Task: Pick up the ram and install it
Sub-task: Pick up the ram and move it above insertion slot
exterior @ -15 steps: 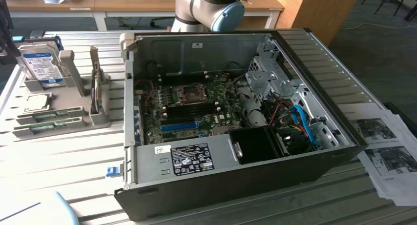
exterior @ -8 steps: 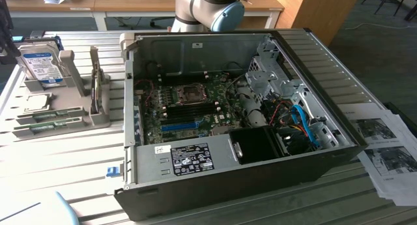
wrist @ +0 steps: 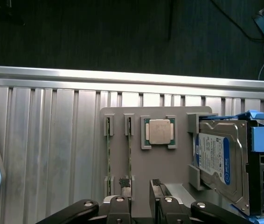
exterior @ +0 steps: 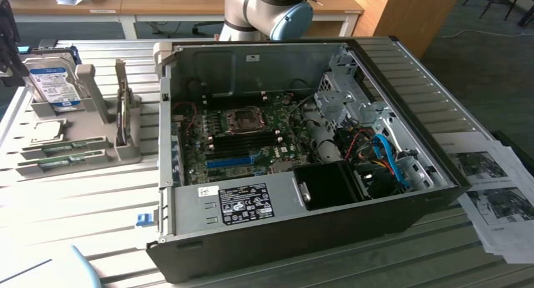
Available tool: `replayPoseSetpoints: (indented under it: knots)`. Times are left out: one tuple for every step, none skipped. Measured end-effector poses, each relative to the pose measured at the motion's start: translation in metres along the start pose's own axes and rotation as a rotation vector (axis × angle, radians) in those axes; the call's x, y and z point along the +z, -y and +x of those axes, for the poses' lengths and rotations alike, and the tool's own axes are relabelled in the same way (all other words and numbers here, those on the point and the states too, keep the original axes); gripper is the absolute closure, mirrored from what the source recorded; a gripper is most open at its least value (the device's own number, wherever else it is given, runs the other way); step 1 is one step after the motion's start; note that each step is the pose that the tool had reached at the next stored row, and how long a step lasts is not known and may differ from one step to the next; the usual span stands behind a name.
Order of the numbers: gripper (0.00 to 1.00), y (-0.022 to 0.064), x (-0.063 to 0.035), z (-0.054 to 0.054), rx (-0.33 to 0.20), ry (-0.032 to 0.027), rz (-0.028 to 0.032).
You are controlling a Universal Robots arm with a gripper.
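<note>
In the outside view, we see the ram (exterior: pixel 62 148) sitting in the gray holder (exterior: pixel 87 140). In the wrist view, our gripper (wrist: pixel 140 185) hangs over the holder (wrist: pixel 169 163). Its jaws are apart, and one fingertip (wrist: pixel 125 183) is right above the ram (wrist: pixel 129 149). Going down, we might bump it crooked.

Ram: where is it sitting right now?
Two ram sticks stand on edge in the grey holder on the exterior view's left, outside the computer case, next to the processor chip and the hard drive.
</note>
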State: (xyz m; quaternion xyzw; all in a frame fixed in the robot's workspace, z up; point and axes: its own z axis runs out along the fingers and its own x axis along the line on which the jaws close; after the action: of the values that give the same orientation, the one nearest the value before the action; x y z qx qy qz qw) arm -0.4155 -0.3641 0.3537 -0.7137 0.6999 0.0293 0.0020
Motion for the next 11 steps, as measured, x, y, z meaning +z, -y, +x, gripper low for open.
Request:
replayPoseSetpoints:
  knots:
    - [0.71, 0.0, 0.0012, 0.0, 0.0, 0.0, 0.0]
    - [0.71, 0.0001, 0.0025, 0.0, 0.0, -0.0001, 0.0]
    - [0.71, 0.0001, 0.0037, 0.0, 0.0, -0.0001, 0.0]
    - [0.71, 0.0002, 0.0048, 0.0, 0.0, -0.0001, -0.0001]
    - [0.71, 0.0002, 0.006, 0.0, 0.0, -0.0001, -0.0001]
    - [0.71, 0.0002, 0.0071, 0.0, 0.0, -0.0001, 0.0]
    - [0.71, 0.0003, 0.0082, 0.0, 0.0, -0.0001, -0.0001]
    - [0.71, 0.0003, 0.0093, 0.0, 0.0, -0.0001, -0.0001]
    - [0.71, 0.0004, 0.0104, 0.0, 0.0, -0.0001, -0.0001]
    - [0.71, 0.0005, 0.0116, 0.001, 0.0, 0.0, 0.0]
    - [0.71, 0.0005, 0.0128, 0.001, 0.0, -0.0001, 0.0]
